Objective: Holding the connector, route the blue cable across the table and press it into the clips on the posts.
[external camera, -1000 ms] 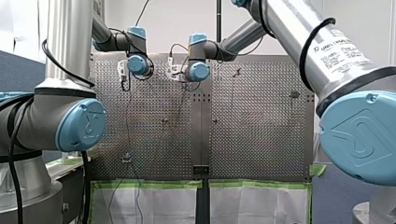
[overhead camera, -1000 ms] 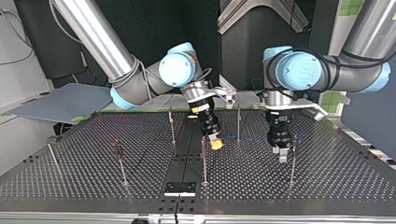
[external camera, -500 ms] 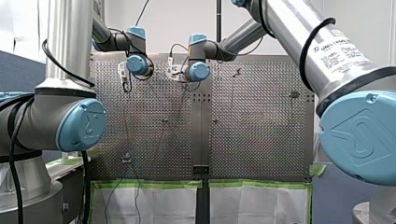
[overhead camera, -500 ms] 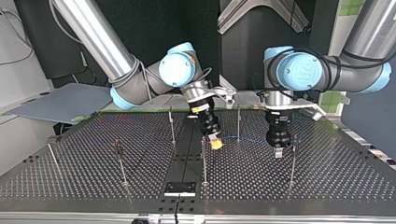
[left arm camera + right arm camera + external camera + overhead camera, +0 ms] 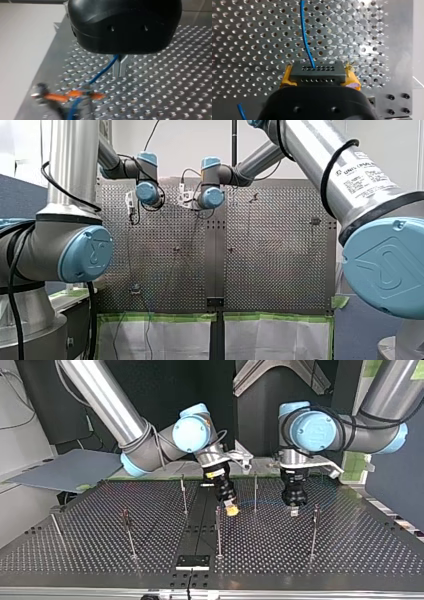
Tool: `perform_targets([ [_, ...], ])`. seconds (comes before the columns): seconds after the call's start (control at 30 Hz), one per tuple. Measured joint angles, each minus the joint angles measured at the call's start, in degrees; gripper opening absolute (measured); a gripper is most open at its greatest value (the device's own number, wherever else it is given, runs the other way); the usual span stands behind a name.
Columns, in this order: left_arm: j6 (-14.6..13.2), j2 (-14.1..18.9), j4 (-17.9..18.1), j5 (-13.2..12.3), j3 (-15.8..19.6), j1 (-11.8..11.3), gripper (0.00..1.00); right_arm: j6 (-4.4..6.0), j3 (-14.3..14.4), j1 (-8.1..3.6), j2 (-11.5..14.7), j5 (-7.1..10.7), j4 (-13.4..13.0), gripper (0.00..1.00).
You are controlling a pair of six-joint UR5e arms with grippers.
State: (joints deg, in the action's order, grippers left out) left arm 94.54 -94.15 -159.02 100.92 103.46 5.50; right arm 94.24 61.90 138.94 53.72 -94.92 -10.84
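- Left end effector [image 5: 120,68]: metal fingers pinched together on the blue cable [image 5: 103,71]; the contact is half hidden under its black body.
- Orange clip [image 5: 72,95] ahead is blurred, shape unclear.
- Right end effector [image 5: 319,79]: yellow pads clamped on the connector [image 5: 317,68], over the table [image 5: 249,37].
- Cable leaves the connector pointing straight ahead, roughly parallel to the nearby table edge.

This is a robotics lab. My left arm [image 5: 320,432] and my right arm [image 5: 110,410] reach over a perforated metal table [image 5: 75,550]. Its edge carries green tape [image 5: 160,316].
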Motion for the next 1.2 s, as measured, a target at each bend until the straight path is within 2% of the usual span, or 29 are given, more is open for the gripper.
perform_targets([
  [0.3, -0.3, 0.0, 4.0, -0.2, 4.5, 0.7, 0.0, -0.27, 3.6, -0.03, -0.3, -0.18, 0.1, 0.0],
  [0.53, 1.2, -0.3, 7.6, 0.1, 8.0, 1.0, 0.0, -0.22, 7.0, -0.25, -0.4, -0.18, 0.2, 0.0],
  [0.97, 2.8, -5.2, 12.7, 1.0, 14.6, 1.3, 0.0, -0.24, 11.2, -0.67, -0.6, -0.3, 0.0, 0.0],
  [1.2, 3.3, -7.3, 14.0, 0.7, 18.0, 1.4, 0.0, -0.85, 12.1, -1.04, -2.6, 0.32, 0.0, 0.0],
])
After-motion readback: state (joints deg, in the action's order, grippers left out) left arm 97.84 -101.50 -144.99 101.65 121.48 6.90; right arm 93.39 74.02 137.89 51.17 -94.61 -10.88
